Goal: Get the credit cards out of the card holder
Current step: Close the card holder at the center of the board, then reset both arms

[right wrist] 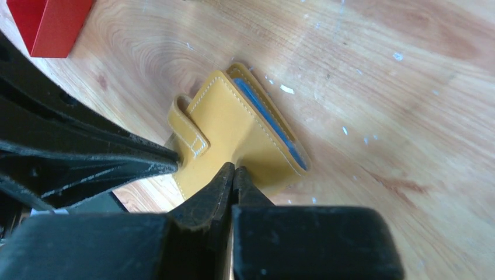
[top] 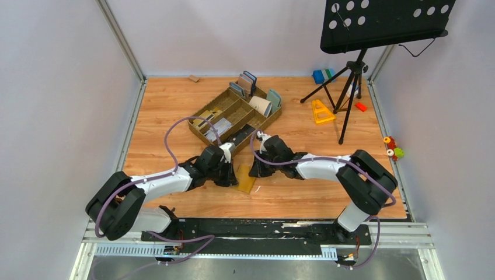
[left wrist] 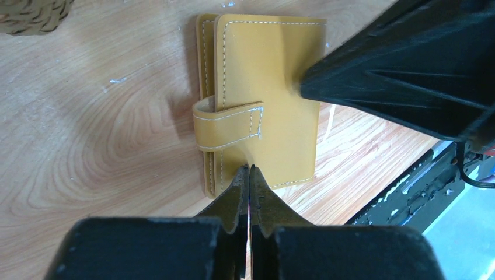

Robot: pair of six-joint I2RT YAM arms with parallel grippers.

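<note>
Left arm [top: 163, 182] folded at elbow, forearm angled inward, wrist low. Right arm [top: 327, 166] folded at elbow, forearm pointing inward, wrist low. Left gripper [left wrist: 250, 169] pitched down, jaws pressed together. Right gripper [right wrist: 233, 167] likewise closed, tips down. Two grippers face each other, close, not touching.

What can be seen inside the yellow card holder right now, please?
The card holder is folded shut, strap across. Only a thin blue edge shows between its covers; any cards inside are hidden.

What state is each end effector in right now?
Left end effector: shut, tips touching the yellow card holder.
Right end effector: shut, tips touching the same card holder.
</note>
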